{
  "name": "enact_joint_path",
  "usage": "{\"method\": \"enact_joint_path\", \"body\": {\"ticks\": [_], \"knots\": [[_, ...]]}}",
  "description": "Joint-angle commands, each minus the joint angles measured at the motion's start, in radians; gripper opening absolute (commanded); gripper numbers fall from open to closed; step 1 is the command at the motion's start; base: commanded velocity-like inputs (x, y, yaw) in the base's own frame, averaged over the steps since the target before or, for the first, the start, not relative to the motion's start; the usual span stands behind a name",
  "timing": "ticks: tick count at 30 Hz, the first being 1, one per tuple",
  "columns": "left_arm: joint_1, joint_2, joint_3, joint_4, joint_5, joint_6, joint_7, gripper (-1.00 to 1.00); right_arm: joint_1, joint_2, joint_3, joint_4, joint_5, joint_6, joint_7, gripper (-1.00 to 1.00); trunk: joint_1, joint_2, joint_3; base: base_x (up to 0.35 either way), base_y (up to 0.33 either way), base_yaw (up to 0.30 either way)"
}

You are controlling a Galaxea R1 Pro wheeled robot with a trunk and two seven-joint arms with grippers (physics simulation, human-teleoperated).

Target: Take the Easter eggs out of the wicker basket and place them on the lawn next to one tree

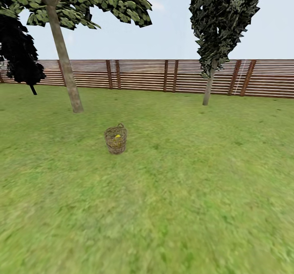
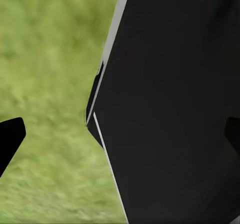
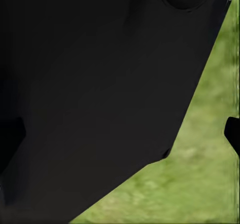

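Head view first: we see the lawn [image 1: 183, 208] running up to a brown slat fence [image 1: 143, 74], nothing standing between us and the wicker basket [image 1: 116, 139]. Basket sits upright on the grass, left of centre, tan weave with a small handle loop. We count one yellow patch inside, an Easter egg [image 1: 117, 136]; too small to tell how many eggs are in there. Three trees: the pale-trunked tree [image 1: 65, 61] just behind and left of the basket, a thin-trunked dark one [image 1: 210, 82] to the right near the fence, a near-black one [image 1: 18, 53] at far left.

Left wrist view: dark robot body panel [image 2: 170, 109] blocks most of it, blurred grass beside, a black fingertip [image 2: 9, 139] at each side edge. Left gripper state: we can't tell.

Right wrist view: same, black panel [image 3: 95, 94], grass strip, fingertip [image 3: 233, 131] at each side edge. Right gripper: can't tell.
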Motion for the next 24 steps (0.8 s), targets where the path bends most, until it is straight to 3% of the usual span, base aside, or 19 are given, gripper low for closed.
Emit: {"method": "enact_joint_path", "body": {"ticks": [1,14,24], "knots": [[0.0,0.0,0.005,0.0,0.001,-0.003,0.001,1.0,0.0,0.0,0.007,0.001,0.003,-0.003,-0.001,1.0,0.0,0.0,0.0,0.252,-0.223,0.057],[0.0,0.0,0.005,0.0,0.001,-0.003,0.005,1.0,0.001,0.001,0.008,0.003,0.003,-0.021,-0.001,1.0,0.0,0.0,0.0,0.252,-0.223,0.015],[0.0,0.0,0.005,0.0,0.001,-0.003,0.007,1.0,0.001,-0.006,0.007,0.004,0.003,-0.021,-0.001,1.0,0.0,0.0,0.0,0.252,-0.223,0.127]]}}
